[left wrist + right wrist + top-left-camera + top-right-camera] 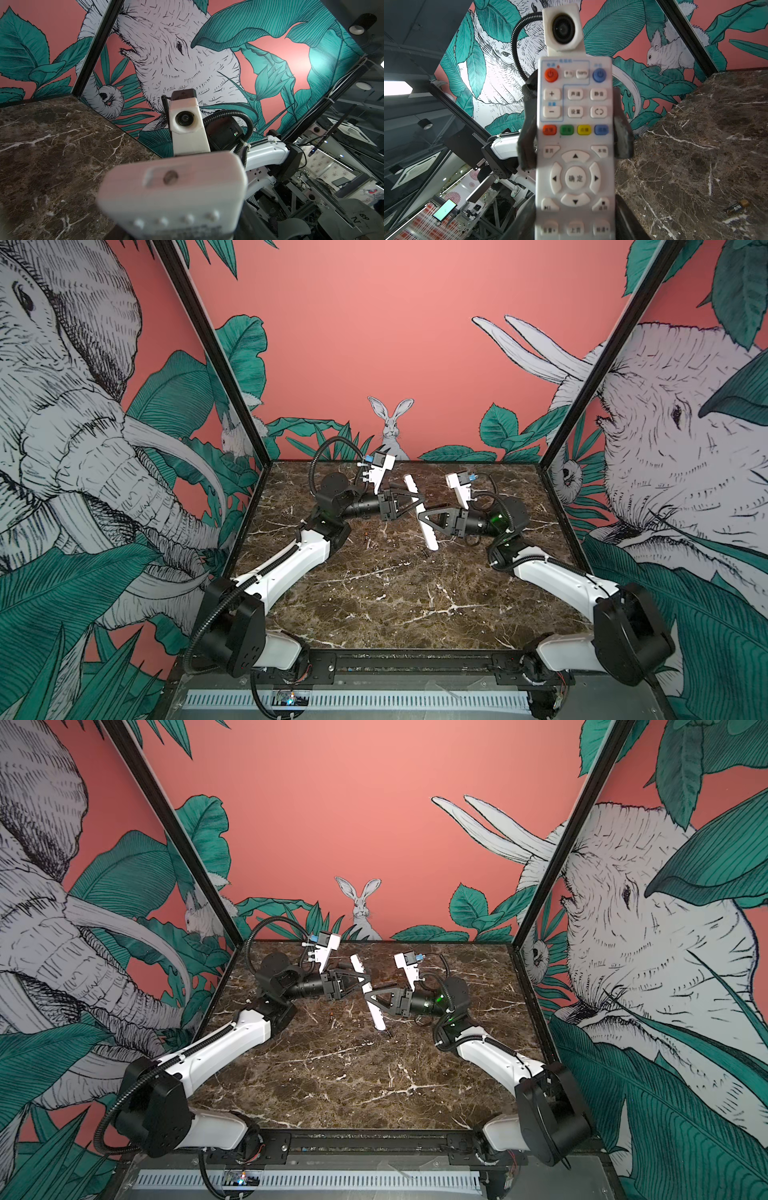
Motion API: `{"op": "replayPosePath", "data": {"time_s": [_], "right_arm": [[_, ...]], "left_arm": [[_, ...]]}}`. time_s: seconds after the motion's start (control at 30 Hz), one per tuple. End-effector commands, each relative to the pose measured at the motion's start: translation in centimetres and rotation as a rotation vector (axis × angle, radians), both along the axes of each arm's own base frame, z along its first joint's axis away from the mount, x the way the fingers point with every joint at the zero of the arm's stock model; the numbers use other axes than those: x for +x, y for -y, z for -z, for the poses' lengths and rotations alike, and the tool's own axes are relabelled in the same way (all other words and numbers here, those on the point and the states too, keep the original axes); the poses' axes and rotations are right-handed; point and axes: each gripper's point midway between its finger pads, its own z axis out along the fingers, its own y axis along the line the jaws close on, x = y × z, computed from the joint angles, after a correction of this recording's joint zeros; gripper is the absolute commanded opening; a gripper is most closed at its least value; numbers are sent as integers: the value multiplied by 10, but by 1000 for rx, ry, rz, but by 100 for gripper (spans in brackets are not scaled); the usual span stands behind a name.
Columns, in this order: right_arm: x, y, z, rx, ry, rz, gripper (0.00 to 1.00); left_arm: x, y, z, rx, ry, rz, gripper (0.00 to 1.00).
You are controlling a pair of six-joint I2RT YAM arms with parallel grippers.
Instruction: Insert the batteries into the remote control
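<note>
Loading seems unstarted: the slim dark cylindrical batteries (737,206) lie loose on the brown veined marble tabletop (395,605). Above it the right gripper (424,519) pinches the slim white plastic remote control (575,178), buttons facing it, centre key (575,178) reading 确定. Farther back, the left gripper (417,501) brackets its edges; whether it grips, I cannot tell.

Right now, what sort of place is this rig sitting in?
Most likely a robot test cell inside a lab or office. A marble-pattern tabletop is boxed in by jungle-print wall panels, and past them a wrist view shows a ceiling air-conditioning cassette and a lit screen.
</note>
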Motion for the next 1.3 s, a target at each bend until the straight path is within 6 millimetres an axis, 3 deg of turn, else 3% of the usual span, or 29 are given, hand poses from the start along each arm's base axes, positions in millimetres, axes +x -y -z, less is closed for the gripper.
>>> {"op": "replayPosePath", "data": {"time_s": [0.0,0.13,0.3,0.47,0.6,0.83,1.13,1.27], "right_arm": [[-9,1,-11,33,3,-32,50],[-7,-1,0,-9,0,-21,59],[-5,1,18,-110,25,22,80],[1,10,59,-410,79,174,90],[6,18,84,-612,132,269,91],[11,10,97,-686,175,326,90],[14,-26,105,-676,184,274,88],[19,-35,107,-686,191,296,75]], "left_arm": [[1,-1,-12,-7,106,-34,41],[5,-2,-7,26,98,-64,33],[16,-8,-2,73,99,-158,21],[39,-16,17,230,14,-290,0],[51,-27,31,329,-87,-386,0],[49,-46,48,435,-202,-481,0],[36,-57,53,433,-264,-520,0],[34,-57,58,450,-281,-523,0]]}}
